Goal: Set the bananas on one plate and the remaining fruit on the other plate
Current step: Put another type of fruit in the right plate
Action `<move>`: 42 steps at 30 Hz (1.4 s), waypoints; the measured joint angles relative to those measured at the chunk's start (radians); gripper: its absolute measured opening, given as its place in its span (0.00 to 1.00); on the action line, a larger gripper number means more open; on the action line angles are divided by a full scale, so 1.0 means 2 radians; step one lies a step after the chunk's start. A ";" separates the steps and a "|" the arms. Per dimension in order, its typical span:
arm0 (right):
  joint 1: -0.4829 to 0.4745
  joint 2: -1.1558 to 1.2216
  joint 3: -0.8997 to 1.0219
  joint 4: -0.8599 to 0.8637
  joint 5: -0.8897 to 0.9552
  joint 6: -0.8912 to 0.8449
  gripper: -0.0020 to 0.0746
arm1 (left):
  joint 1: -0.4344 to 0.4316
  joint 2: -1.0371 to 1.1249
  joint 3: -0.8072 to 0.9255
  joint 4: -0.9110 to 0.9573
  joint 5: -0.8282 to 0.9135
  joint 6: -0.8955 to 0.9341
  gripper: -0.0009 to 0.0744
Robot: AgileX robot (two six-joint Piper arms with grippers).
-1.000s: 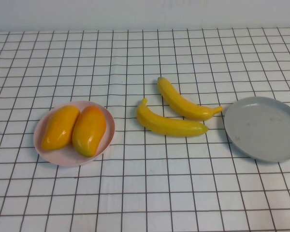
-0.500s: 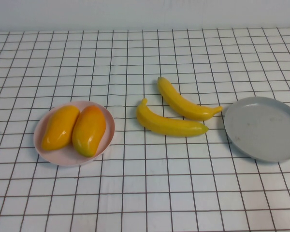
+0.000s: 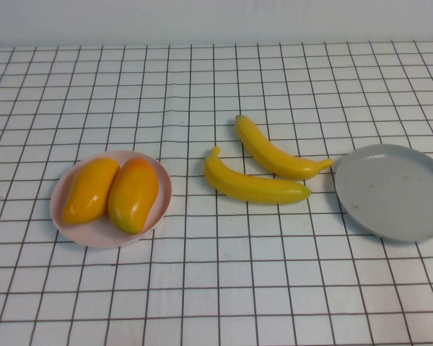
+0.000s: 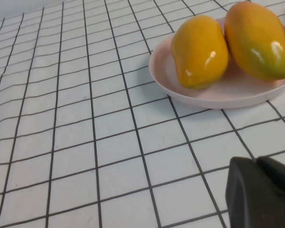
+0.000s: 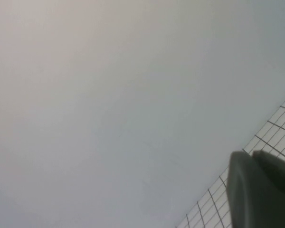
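Left wrist view gives you only a dark corner of the left gripper (image 4: 263, 192), low over the checked cloth (image 4: 85, 142) a little short of the pink plate (image 4: 213, 97); whether its fingers are apart or together cannot be told. The right gripper (image 5: 263, 190) shows the same way in its own camera, a dark edge tilted up at a blank wall, with only a sliver of cloth in sight; its state cannot be told either. Neither arm reaches into the high view, apart from a dark speck at the 7 o'clock corner, but only the left is parked at your near edge; the right is moving.

Outward from there: both mangoes (image 3: 112, 193) lie side by side on the pink plate at about 9 o'clock from table centre. That half looks done.

The two bananas (image 3: 263, 169) lie on the cloth just right of centre, tips nearly touching at their right ends, close to the grey plate (image 3: 393, 191) at 3 o'clock, which holds nothing.

Expect the bananas to be light, rigid, glossy plastic, likely slick under the pads. Take each one across its thick middle, jaws square to the curve; the pointed ends would probably squirt out. Your right arm is the nearer one for both.
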 joint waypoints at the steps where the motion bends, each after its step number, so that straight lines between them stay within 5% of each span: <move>1: 0.000 0.000 0.000 0.000 0.003 0.000 0.01 | 0.000 0.000 0.000 0.000 0.000 0.000 0.01; 9: 0.000 0.049 -0.065 0.031 0.288 -0.101 0.00 | 0.000 0.000 0.000 0.000 0.000 0.000 0.01; 16: 0.000 0.199 -0.206 0.118 0.376 -0.377 0.01 | 0.000 0.000 0.000 0.000 0.000 0.000 0.01; 28: 0.005 0.453 -0.418 0.168 0.579 -0.651 0.01 | 0.000 0.000 0.000 0.001 0.000 0.000 0.01; 42: 0.181 0.677 -0.559 0.133 0.550 -0.696 0.04 | 0.000 0.000 0.000 0.001 0.000 0.000 0.01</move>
